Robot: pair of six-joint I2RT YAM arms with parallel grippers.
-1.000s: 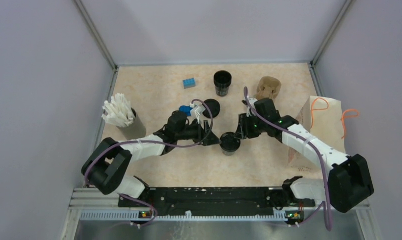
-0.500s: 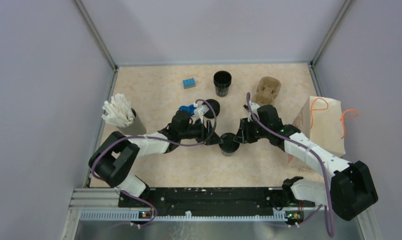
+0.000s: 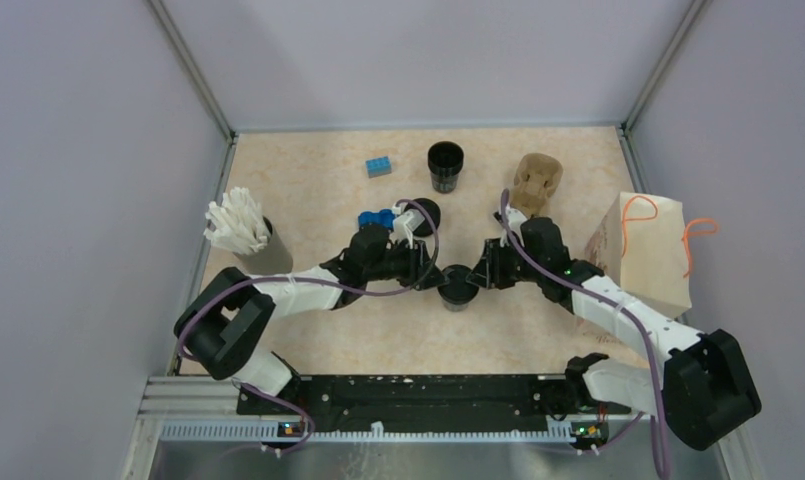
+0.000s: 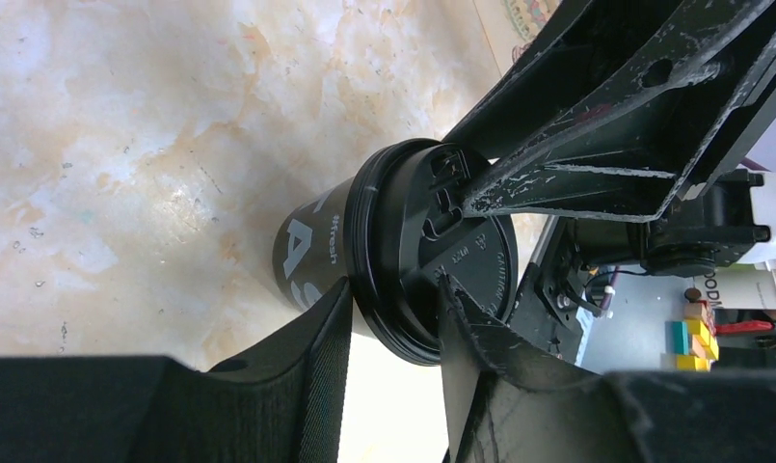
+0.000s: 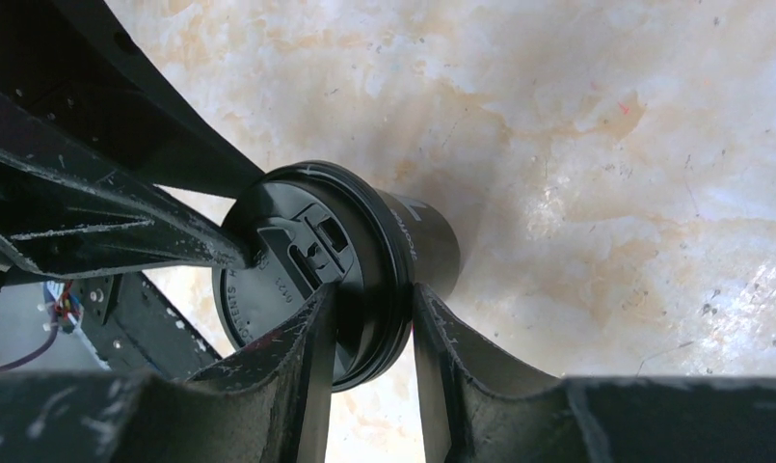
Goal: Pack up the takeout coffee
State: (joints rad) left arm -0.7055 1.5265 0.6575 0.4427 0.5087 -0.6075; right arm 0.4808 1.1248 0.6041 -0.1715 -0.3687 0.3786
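Currently: lid-seating step, by my reading. The cup (image 4: 311, 253) stands upright about mid-bench (image 3: 378, 335), between the two arms and well apart from the paper bag (image 3: 646, 250) at the right edge. The lid (image 4: 413, 241) sits on its rim. Left jaws are on the cup's left-edge side, right jaws opposite. Each pair is turned so that one finger lies over the lid's top and the other under its lip, closed on that edge. Whether the lid is fully snapped down cannot be told. Next move likely calls for both sides letting go and leaving the cup upright where it stands.
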